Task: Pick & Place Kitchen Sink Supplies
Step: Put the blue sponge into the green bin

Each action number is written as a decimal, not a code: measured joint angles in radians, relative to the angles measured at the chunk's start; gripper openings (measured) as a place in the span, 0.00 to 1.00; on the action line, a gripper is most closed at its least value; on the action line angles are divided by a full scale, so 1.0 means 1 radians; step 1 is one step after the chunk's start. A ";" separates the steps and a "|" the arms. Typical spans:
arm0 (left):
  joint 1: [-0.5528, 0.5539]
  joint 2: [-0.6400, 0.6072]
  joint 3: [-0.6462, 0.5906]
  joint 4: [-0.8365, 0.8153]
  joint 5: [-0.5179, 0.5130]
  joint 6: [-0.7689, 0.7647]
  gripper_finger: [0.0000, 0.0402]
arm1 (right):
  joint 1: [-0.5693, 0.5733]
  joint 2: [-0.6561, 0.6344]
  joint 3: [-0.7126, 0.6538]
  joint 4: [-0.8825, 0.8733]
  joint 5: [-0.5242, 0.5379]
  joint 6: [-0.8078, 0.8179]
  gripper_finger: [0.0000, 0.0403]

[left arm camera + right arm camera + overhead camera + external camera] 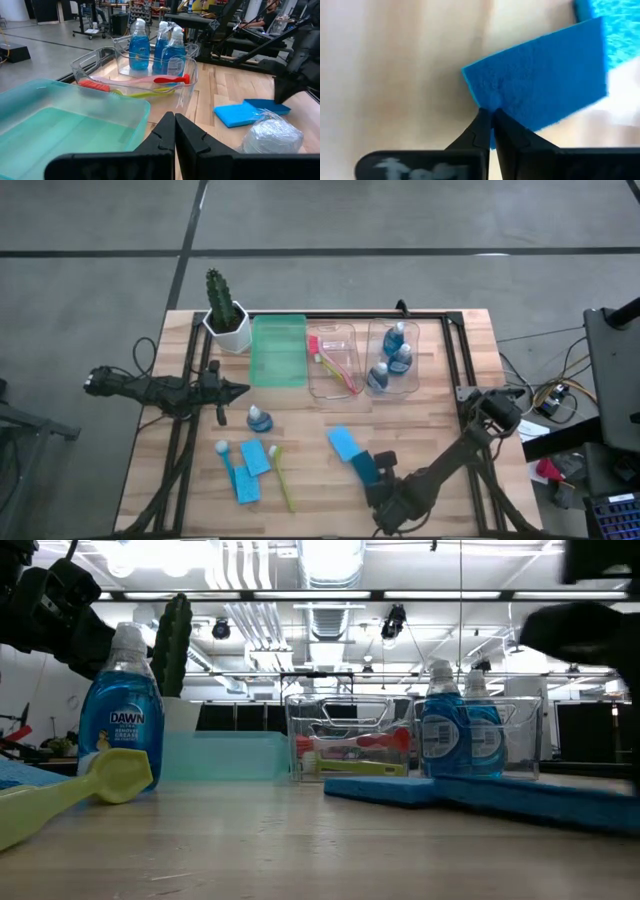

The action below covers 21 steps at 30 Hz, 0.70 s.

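Observation:
My right gripper is shut on a darker teal sponge at the table's near right. A lighter blue sponge lies just beyond it. My left gripper is shut and holds nothing; it hovers left of centre, pointing at the bins. A blue-liquid bottle stands upright just near of it, its pale cap showing in the left wrist view. Two blue sponges, a blue brush and a yellow-green brush lie flat at the near left. My right gripper pinches the teal sponge between its two fingertips at one edge, close to a corner. The rest of the sponge stretches flat away from the fingers. In the low view the sponge sits low along the table; whether it is lifted I cannot tell.
Along the far side stand a cactus in a white pot, a green bin, a clear bin with pink and yellow-green brushes, and a clear bin with three bottles. Bare wood lies in the table's middle.

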 joint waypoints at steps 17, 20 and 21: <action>0.000 0.000 0.000 0.000 0.000 0.000 0.01 | -0.014 -0.122 0.116 -0.080 0.149 -0.034 0.02; 0.000 0.000 0.000 0.000 0.000 0.000 0.01 | -0.023 -0.125 0.138 -0.076 0.156 -0.044 0.02; 0.000 0.000 0.000 0.000 0.000 0.000 0.01 | -0.027 -0.125 0.145 -0.072 0.158 -0.050 0.02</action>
